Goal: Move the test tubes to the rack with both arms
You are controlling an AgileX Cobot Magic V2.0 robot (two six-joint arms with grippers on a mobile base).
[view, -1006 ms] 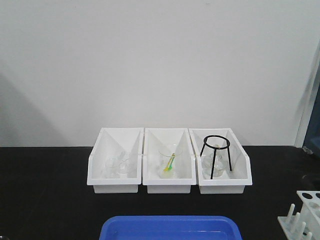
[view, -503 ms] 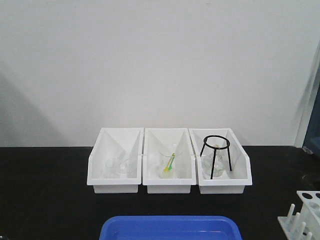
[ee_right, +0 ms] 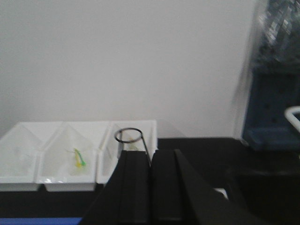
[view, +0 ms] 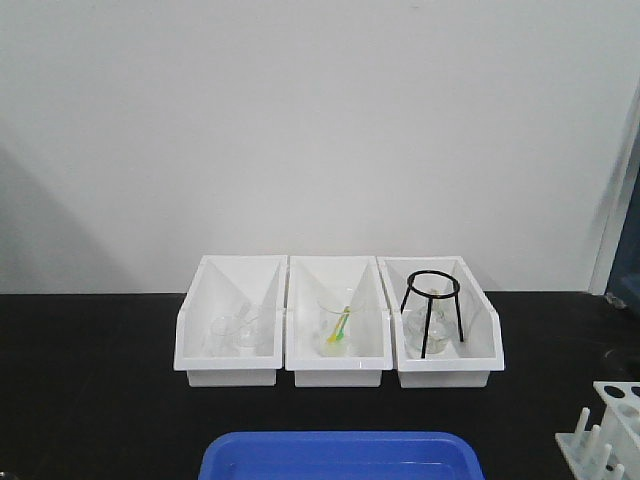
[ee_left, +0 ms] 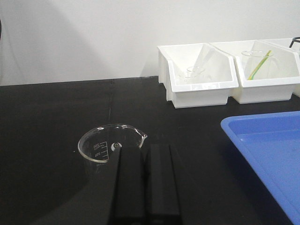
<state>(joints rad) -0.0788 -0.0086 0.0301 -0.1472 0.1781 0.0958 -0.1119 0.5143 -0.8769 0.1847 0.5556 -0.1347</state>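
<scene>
left claw point(ee_left: 145, 154): jaws together, empty, beside a beaker point(ee_left: 110, 145) | right claw point(ee_right: 151, 161): jaws together, empty | rack point(view: 605, 432): table's right edge | test tubes: none discernible; likely light, slippery, fragile glass, best pinched mid-body.

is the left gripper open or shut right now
Shut and empty: in the left wrist view the left gripper has its two black fingers pressed side by side, nothing between them.
</scene>
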